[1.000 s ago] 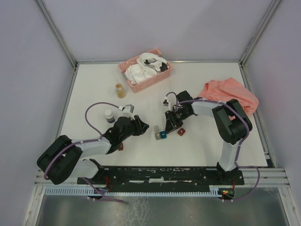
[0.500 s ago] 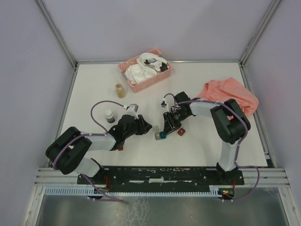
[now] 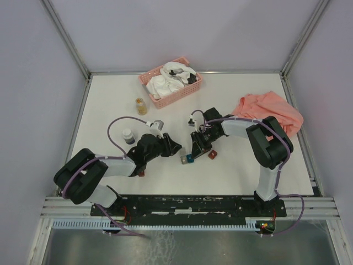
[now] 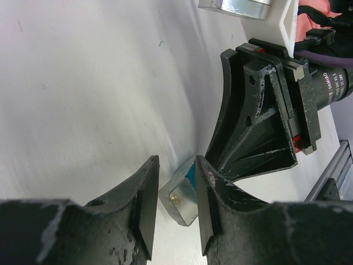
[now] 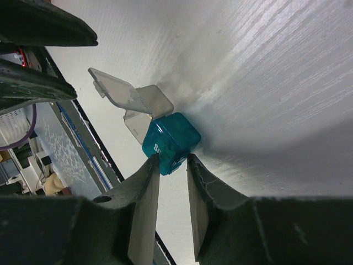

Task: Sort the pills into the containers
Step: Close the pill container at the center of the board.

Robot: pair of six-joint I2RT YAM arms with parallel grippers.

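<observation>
The teal box (image 3: 190, 158) and the grey box (image 3: 182, 159) lie side by side on the table, between my two grippers. My left gripper (image 4: 176, 163) stands part open just short of the grey box (image 4: 179, 196). A single amber pill (image 4: 177, 197) shows inside that box, and its right finger is clear of it. My right gripper (image 5: 172, 159) is closing on the near corner of the teal box (image 5: 171, 141). The grey box (image 5: 146, 110) has its clear lid (image 5: 113, 88) swung open. A clear jar of golden pills (image 3: 142, 106) stands far left of both grippers (image 3: 176, 149) (image 3: 194, 153).
One dark red box (image 3: 212, 154) lies right of the right gripper, and another (image 3: 142, 173) lies by the left arm. A small white-capped jar (image 3: 128, 136) stands behind the left arm. The pink basket (image 3: 185, 94) holds white cloth. An orange cloth (image 3: 270, 113) lies at the right.
My left gripper has slid right until its jaws stand near the grey box. The grey box has shifted a little toward the near edge. The right gripper stays at the teal box.
</observation>
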